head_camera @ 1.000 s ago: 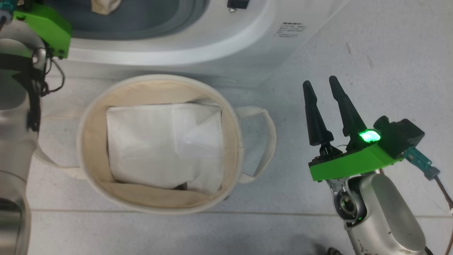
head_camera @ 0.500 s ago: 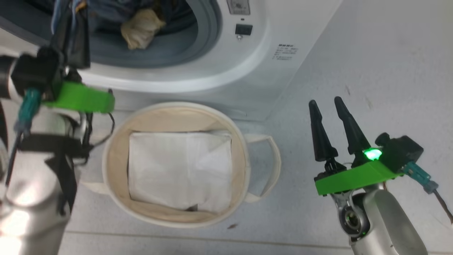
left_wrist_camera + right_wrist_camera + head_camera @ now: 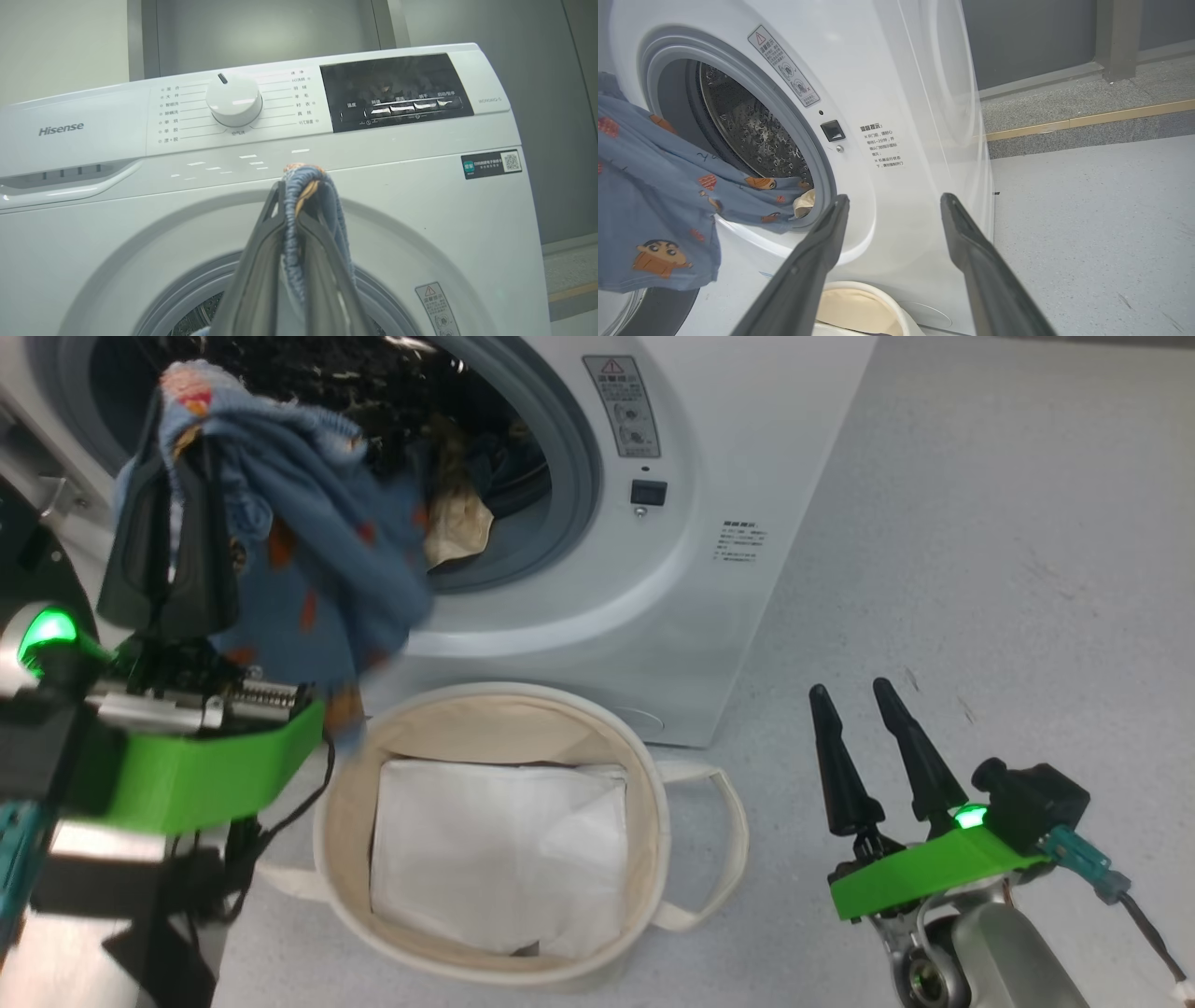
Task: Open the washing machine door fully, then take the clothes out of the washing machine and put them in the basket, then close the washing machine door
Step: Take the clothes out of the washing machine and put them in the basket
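Right now the left claw (image 3: pixel 299 210) is clamped on a fold of the blue printed garment (image 3: pixel 317 569), holding it up in front of the washing machine (image 3: pixel 728 457), above and to the left of the basket (image 3: pixel 504 693). The right claw (image 3: pixel 850 693) hangs spread and empty over the floor, well apart from everything.

Several things could go wrong. In the right wrist view the garment's far end runs back to the drum mouth (image 3: pixel 752 130), so pulling away may catch it on the grey seal (image 3: pixel 574 476) or drag the cream piece (image 3: pixel 457 527) out onto the floor. The hold sits right at the fingertips on a thin bunch of cloth, and a quick swing could shake it loose. The cloth's lowest corner hangs at the basket's left rim, not over the white sheet (image 3: pixel 495 859) inside; letting go here would probably leave it draped over the edge or on the floor. More clothes lie in the drum.
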